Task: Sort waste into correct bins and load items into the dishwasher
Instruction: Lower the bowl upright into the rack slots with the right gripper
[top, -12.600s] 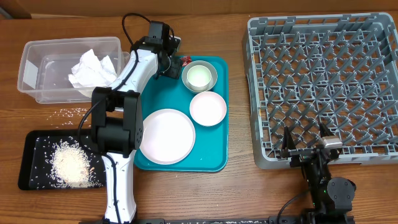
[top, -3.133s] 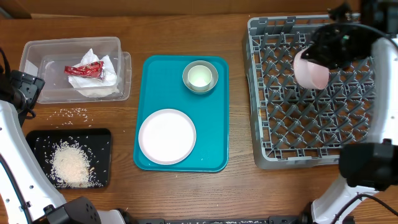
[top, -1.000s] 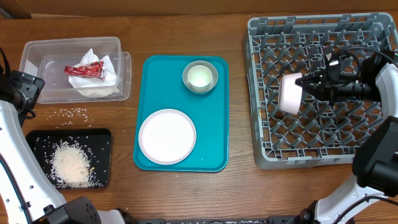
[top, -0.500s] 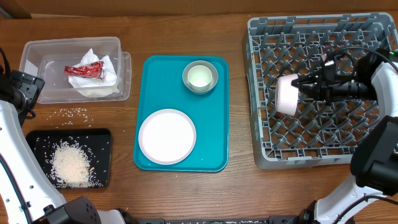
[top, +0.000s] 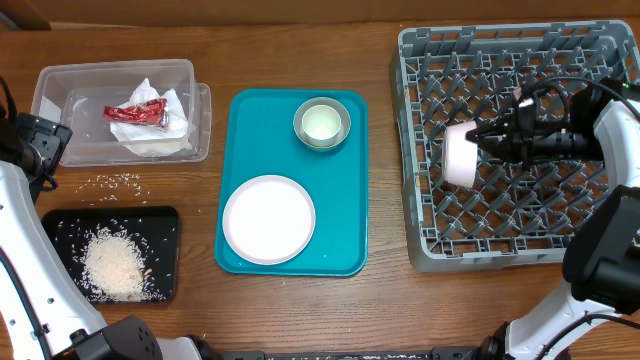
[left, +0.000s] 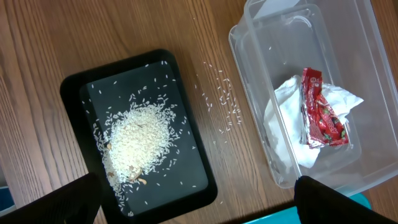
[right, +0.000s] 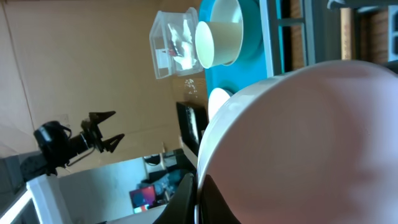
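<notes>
1 white bowl (top: 458, 153), 1 grey bowl (top: 299, 124), 1 plate (top: 268, 219), 1 teal tray (top: 345, 210), 1 black tray (top: 60, 230), 1 tub (top: 70, 100), 1 rack (top: 520, 60)

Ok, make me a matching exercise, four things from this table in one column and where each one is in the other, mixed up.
Things:
1. red wrapper
2. rice pile
3. white plate
4. small white bowl

Places:
A. on the teal tray
B. in the right hand
C. in the clear tub
D. on the black tray

Pairs: 1-C, 2-D, 3-A, 4-B
</notes>
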